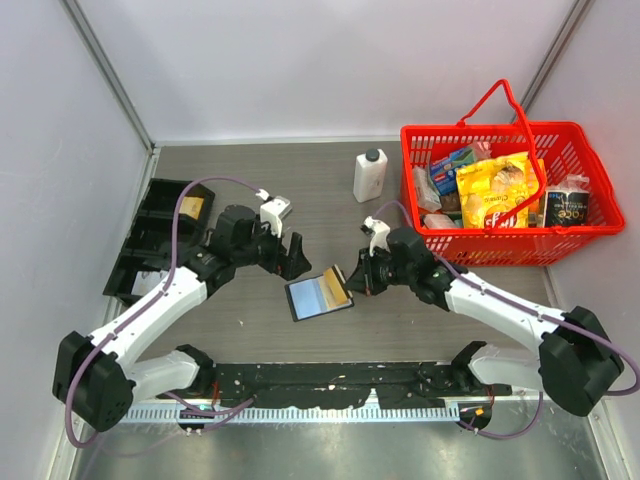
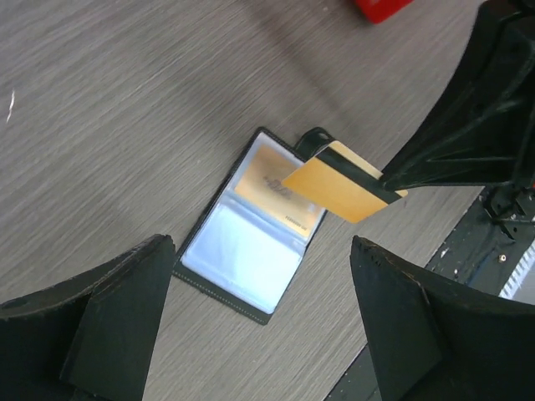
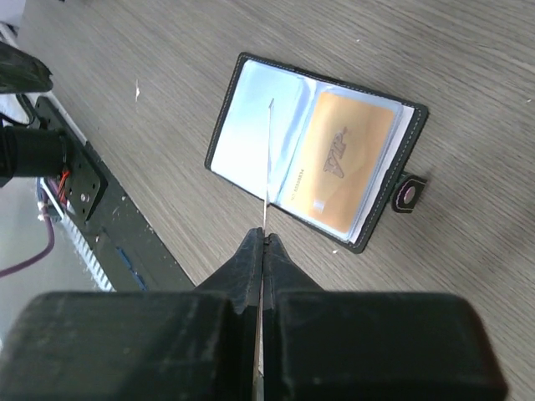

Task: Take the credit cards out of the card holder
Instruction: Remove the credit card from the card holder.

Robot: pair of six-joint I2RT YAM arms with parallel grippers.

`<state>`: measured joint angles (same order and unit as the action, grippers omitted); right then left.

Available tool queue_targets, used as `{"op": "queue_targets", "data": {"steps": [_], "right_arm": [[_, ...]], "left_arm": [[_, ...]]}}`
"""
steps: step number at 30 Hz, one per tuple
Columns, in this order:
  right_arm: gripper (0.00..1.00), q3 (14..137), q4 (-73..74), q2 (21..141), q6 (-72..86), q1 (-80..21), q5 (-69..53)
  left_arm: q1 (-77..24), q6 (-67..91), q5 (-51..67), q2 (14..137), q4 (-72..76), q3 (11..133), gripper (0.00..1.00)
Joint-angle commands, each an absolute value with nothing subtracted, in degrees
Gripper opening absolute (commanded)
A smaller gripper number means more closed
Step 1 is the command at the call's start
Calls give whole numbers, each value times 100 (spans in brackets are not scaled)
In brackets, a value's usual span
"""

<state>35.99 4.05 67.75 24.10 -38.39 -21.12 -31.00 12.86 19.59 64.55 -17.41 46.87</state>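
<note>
One orange card (image 2: 343, 182) is held pinched between the closed fingers of the right hand (image 3: 263, 242), lifted clear above the card holder (image 1: 318, 297), which lies open on the desk (image 1: 310, 185). A second orange card (image 3: 343, 163) is left in its pocket (the pale blue side may hold more). The left hand (image 2: 261, 242) is held apart, empty, nearby.

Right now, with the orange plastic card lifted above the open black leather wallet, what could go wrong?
The right gripper pinches the lifted orange card by one end only, so it might slip or twist. A second orange card sits in the black wallet, which nothing pins down; the left gripper hovers open, so pulling could drag the wallet.
</note>
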Motion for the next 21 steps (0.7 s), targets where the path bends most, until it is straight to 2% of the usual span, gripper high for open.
{"op": "queue_targets", "data": {"steps": [1, 7, 13, 21], "right_arm": [[1, 4008, 352, 6346, 2109, -3814, -2224], [1, 4157, 360, 6310, 2732, -3814, -1663], [1, 4455, 597, 6556, 4339, -3841, -1038], [1, 4948, 1151, 6671, 5018, -3999, -650]], "left_arm": [[-3085, 1158, 2365, 6311, -1152, 4632, 89], [-3251, 2408, 1891, 6372, -1117, 4834, 89], [-4517, 1513, 230, 5766, -616, 4387, 89], [-5940, 335, -2064, 5379, -36, 3832, 92]]}}
